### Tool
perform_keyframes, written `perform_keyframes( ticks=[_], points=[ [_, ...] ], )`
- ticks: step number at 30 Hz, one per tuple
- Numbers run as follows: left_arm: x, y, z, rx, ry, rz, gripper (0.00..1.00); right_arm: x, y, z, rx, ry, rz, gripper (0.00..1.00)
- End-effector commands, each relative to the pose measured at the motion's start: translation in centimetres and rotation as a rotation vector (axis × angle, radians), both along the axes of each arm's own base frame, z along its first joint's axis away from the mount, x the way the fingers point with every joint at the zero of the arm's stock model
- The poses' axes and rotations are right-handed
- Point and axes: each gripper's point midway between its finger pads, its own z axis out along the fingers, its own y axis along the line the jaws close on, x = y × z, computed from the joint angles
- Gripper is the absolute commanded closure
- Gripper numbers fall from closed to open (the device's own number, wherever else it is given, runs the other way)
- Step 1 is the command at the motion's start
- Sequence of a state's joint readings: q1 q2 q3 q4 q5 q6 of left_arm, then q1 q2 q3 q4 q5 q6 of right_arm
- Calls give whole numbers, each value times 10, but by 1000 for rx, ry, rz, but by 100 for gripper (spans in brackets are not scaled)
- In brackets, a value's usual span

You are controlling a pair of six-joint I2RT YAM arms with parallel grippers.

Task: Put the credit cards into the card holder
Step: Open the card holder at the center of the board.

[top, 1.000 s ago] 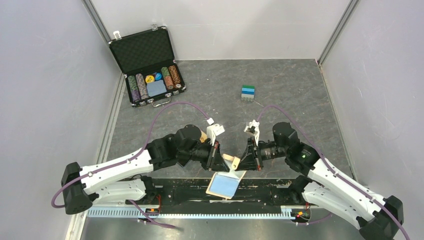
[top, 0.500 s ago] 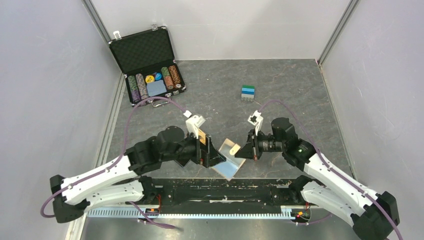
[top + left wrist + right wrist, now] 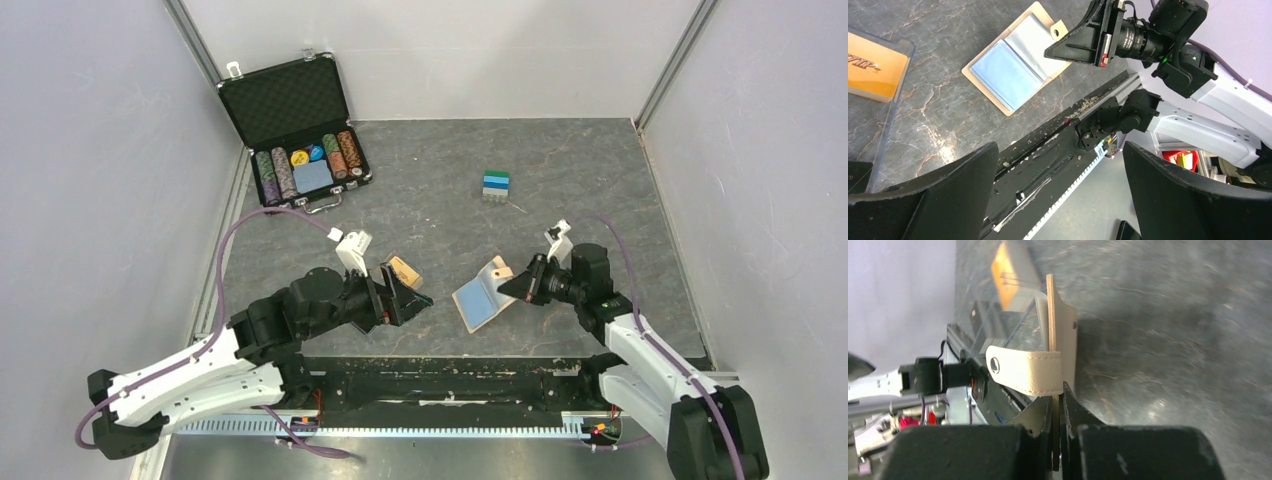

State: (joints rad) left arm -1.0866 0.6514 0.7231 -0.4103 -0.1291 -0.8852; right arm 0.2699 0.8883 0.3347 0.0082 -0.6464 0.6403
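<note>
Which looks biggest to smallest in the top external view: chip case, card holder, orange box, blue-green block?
1. chip case
2. card holder
3. orange box and blue-green block look alike; box partly hidden, so unranked.

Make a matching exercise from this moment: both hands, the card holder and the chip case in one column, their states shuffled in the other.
Column one
1. left hand
2. right hand
3. card holder
4. chip case

Column two
A. lid raised, in the far left corner
B. shut on one edge of the card holder
C. open, holding nothing
D. spread open, clear pockets showing

Pairs: 1-C, 2-B, 3-D, 4-A
</note>
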Motion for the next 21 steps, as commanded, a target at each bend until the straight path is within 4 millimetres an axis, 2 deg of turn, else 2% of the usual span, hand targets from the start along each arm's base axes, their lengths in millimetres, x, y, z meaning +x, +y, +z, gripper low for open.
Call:
perform_keyframes(
  ticks=[1,6,12,15,18,21],
  points=[
    [9,0,4,-46,19,73,0,17,-14,-9,48,-3,-140,100],
    [11,-5,-11,46,42,55,0,11,-33,-40,-19,48,-244,100],
    [10,-14,-31,232,94,-1,0,-7,-48,-75,-82,130,-305,78],
    [10,-15,-39,347,115,-27,0,-10,-59,-82,-141,146,-346,55],
    [11,-15,-50,451,139,-53,0,-3,-75,-73,-228,105,-403,33],
    [11,-12,-60,536,167,-61,0,8,-94,-52,-333,39,-457,17]
  ],
)
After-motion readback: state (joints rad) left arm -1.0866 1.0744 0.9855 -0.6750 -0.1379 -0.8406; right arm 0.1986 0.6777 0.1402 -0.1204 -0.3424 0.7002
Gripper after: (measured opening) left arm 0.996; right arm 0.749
